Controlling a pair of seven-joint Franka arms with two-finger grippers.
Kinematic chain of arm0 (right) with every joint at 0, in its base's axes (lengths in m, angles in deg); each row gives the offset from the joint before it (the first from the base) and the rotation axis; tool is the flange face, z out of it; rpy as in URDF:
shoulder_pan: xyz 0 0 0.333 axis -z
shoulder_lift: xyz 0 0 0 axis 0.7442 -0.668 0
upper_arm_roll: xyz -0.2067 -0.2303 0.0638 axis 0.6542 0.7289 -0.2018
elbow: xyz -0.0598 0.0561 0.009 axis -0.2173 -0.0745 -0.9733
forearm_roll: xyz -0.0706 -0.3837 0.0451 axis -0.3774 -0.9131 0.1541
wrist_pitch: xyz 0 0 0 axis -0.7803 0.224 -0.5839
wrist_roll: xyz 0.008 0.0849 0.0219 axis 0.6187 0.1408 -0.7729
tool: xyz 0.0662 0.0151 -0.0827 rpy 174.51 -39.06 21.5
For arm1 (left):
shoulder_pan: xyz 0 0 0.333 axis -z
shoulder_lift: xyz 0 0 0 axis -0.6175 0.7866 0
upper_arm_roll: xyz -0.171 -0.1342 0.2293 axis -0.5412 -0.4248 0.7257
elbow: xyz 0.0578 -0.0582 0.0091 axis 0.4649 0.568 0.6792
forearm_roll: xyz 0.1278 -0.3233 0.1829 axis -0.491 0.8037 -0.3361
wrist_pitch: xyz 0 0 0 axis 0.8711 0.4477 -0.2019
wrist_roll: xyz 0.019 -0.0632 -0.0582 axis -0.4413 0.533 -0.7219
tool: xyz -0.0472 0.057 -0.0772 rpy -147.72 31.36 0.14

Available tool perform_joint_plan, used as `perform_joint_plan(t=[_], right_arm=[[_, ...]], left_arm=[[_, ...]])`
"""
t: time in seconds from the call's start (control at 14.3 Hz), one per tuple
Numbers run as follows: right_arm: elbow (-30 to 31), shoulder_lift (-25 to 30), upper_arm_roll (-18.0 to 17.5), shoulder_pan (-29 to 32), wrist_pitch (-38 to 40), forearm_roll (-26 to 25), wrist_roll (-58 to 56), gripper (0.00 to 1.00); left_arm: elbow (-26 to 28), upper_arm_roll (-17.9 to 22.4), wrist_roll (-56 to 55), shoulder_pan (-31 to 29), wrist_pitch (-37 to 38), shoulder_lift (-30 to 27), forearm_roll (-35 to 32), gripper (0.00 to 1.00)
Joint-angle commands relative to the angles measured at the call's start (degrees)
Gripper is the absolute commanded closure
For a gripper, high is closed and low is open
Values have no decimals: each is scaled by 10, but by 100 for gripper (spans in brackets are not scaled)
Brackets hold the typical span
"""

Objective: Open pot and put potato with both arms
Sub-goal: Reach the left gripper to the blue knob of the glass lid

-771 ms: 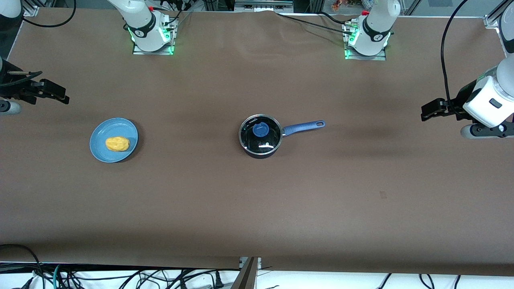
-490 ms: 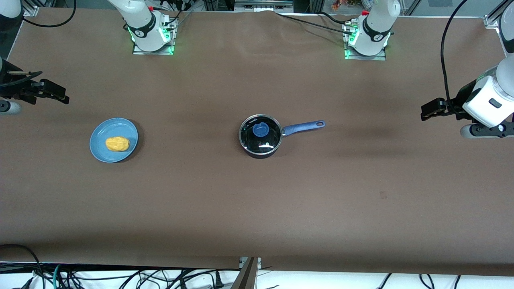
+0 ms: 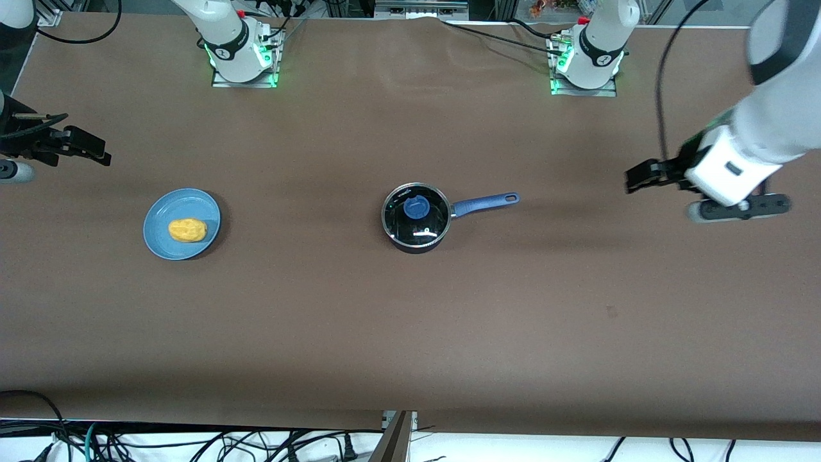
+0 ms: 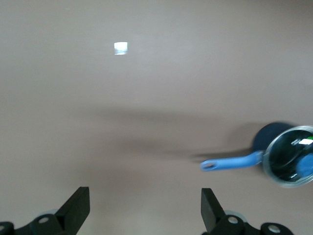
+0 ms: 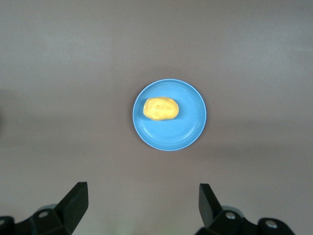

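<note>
The black pot (image 3: 415, 218) stands mid-table with its glass lid and blue knob (image 3: 416, 207) on; its blue handle (image 3: 485, 202) points toward the left arm's end. It also shows in the left wrist view (image 4: 288, 156). The yellow potato (image 3: 187, 230) lies on a blue plate (image 3: 161, 240) toward the right arm's end, and shows in the right wrist view (image 5: 161, 108). My left gripper (image 3: 639, 176) is open and empty above the table at the left arm's end, apart from the handle. My right gripper (image 3: 96, 154) is open and empty above the table's end, apart from the plate.
The brown table (image 3: 410, 333) carries only the pot and the plate. Both arm bases (image 3: 240, 54) stand along the edge farthest from the front camera. Cables hang below the nearest edge.
My left arm has swung in from the table's end toward the pot's handle. The right arm, pot, plate and potato have not moved.
</note>
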Motion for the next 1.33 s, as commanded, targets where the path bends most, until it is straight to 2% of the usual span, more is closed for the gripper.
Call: perform_joint_plan(t=[0.0,0.21,0.35,0.49,0.7,0.98,1.26], right_arm=[[9,12,-2,3,5,1,-2,0],[9,12,0,3,8,2,-2,0],[9,12,0,3,8,1,-3,0],[9,12,0,3,9,1,-4,0],[9,12,1,3,9,1,-4,0],[9,12,1,3,9,1,-4,0],[9,12,1,3,9,1,-4,0]], left_arm=[[0,-35,-145,49,-81,56,1,0],[0,-36,-291,132,-181,124,-20,0],[-14,-36,-396,190,-211,167,-77,0],[-37,-35,-459,232,-228,207,-98,0],[-45,-30,-486,268,-257,240,-110,0],[-44,-31,-546,313,-263,274,-171,0],[-38,-33,-557,325,-264,285,-177,0]])
